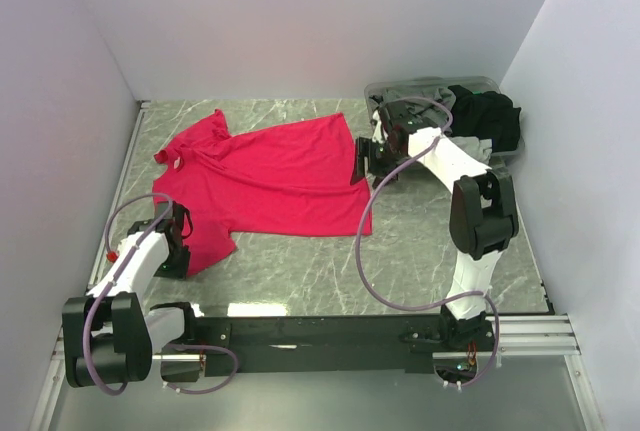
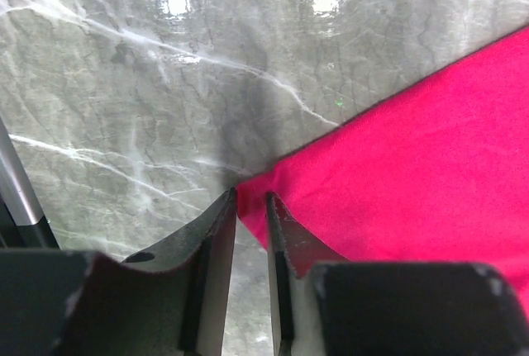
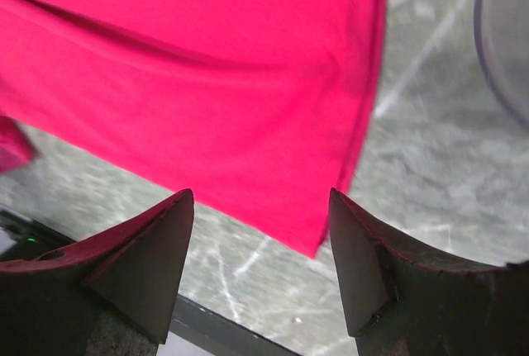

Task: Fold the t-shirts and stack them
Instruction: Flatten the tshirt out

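A pinkish-red t-shirt (image 1: 270, 176) lies spread flat on the marble table (image 1: 440, 251). My left gripper (image 1: 180, 246) is down at its near-left sleeve. In the left wrist view the jaws (image 2: 250, 195) stand only a narrow slit apart, with the red t-shirt's (image 2: 413, 158) pointed corner lying between the tips and bare table showing in the gap behind it. My right gripper (image 1: 361, 165) hovers at the shirt's right hem. Its jaws (image 3: 260, 199) are wide open, and the shirt's (image 3: 207, 83) near hem corner lies below and between them. A grey t-shirt (image 1: 410, 91) and a black t-shirt (image 1: 487, 116) sit bunched at the back right.
The grey and black shirts lie in a grey plastic tub (image 1: 505, 154) in the back right corner, just behind my right arm. White walls close in the left, back and right sides. A black rail (image 1: 320, 331) runs along the near edge.
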You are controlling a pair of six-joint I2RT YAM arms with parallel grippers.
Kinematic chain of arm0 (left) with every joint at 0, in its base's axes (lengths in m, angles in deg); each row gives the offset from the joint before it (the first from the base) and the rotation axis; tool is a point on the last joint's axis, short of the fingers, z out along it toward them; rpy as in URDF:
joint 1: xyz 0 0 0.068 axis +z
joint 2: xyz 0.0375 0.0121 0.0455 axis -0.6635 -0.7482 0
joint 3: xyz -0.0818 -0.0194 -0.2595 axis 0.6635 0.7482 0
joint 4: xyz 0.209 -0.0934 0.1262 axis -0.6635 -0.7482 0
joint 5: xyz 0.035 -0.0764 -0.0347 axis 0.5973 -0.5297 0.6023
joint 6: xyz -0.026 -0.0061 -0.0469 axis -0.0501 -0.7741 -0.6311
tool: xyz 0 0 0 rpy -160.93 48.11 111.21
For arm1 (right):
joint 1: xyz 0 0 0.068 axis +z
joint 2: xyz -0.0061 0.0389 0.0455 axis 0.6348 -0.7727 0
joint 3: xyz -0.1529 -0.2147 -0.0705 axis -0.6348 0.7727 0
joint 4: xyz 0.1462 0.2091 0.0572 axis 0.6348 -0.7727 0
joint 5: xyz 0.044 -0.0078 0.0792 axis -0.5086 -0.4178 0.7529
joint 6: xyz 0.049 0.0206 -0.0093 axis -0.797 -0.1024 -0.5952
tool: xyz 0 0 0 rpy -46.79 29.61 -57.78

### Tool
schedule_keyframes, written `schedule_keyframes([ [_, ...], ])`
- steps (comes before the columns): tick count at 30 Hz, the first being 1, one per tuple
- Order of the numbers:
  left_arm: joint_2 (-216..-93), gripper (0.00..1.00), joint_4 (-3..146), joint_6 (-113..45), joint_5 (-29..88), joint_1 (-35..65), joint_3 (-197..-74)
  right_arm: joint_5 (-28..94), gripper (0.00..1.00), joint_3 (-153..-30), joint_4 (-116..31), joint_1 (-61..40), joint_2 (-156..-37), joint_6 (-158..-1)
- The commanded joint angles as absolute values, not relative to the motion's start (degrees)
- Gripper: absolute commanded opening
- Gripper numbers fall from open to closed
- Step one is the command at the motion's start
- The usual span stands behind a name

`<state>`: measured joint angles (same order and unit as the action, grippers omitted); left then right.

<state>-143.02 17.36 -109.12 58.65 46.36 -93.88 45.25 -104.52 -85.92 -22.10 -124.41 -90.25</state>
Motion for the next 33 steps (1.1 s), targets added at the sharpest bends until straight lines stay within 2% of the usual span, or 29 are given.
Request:
schedule_keyframes([
  [1, -142.29, 0.26, 18.35, -108.25, 59.21, 46.4, -93.42, 43.29, 0.72, -101.32, -86.47, -22.35, -120.69, -88.86],
  [7, -141.42, 0.12, 19.05, -106.59, 59.3, 46.4, -93.59, 41.09, 0.7, -94.9, -86.21, -21.39, -117.97, -88.77],
  [8, -140.98, 0.06, 19.23, -106.23, 59.38, 46.4, -93.59, 40.91, 0.7, -93.85, -86.29, -21.21, -117.7, -88.77],
  [10, -139.57, 0.0, 18.53, -106.23, 59.65, 46.4, -93.68, 40.65, 0.68, -92.53, -86.73, -20.86, -117.35, -88.77],
  [20, -132.19, 0.0, 16.16, -106.84, 59.74, 46.4, -94.47, 42.14, 0.6, -87.08, -87.26, -19.19, -116.82, -87.8],
  [33, -132.19, 0.0, 15.62, -103.77, 62.11, 46.4, -97.72, 43.46, 0.5, -85.84, -87.08, -17.7, -119.54, -87.98],
])
